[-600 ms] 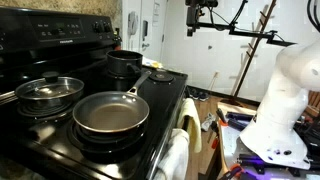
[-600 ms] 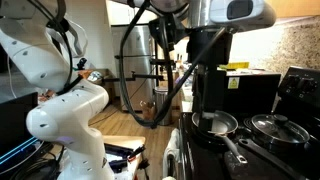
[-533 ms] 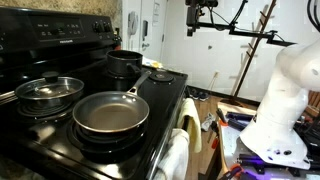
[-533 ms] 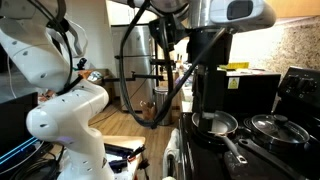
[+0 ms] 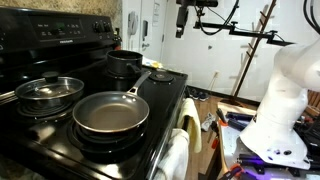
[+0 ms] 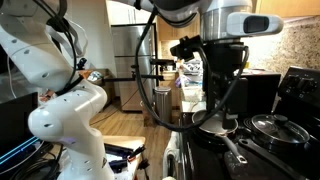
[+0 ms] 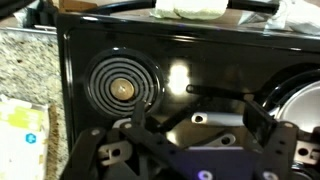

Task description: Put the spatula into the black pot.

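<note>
The stove (image 5: 165, 100) carries the frying pan (image 5: 110, 115) at the front, the steel pot (image 5: 50, 92) and, at the rear, the black pot (image 5: 125, 63). The gripper (image 5: 183, 20) hangs well above, jaws spread and empty. The burner just beside the black pot is bare.

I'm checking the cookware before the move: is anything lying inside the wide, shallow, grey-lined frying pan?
No, in an exterior view the wide grey-lined frying pan shows only its bare grey lining.
</note>
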Controlling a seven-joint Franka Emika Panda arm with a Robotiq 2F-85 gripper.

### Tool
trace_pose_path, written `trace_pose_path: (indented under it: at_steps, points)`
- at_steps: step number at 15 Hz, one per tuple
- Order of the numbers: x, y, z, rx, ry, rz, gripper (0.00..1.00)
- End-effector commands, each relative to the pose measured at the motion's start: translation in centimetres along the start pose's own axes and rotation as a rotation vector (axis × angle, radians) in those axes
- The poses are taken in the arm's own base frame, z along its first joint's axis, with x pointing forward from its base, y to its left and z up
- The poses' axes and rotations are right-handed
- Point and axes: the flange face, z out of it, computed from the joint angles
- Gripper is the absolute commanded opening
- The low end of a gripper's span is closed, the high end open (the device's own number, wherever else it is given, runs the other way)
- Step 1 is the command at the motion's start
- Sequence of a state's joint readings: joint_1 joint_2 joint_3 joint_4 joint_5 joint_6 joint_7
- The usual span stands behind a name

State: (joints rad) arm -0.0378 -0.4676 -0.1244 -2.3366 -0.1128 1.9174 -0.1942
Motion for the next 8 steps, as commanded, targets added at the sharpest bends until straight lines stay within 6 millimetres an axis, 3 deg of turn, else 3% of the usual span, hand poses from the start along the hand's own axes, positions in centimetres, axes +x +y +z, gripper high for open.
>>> trace_pose_path:
  at_steps: [1,8]
  points:
    - [3.2,-2.6,2.4,0.104,0.038,-0.156,1.0]
    - [6.9,-10.4,4.7,0.222,-0.007,-0.514,1.0]
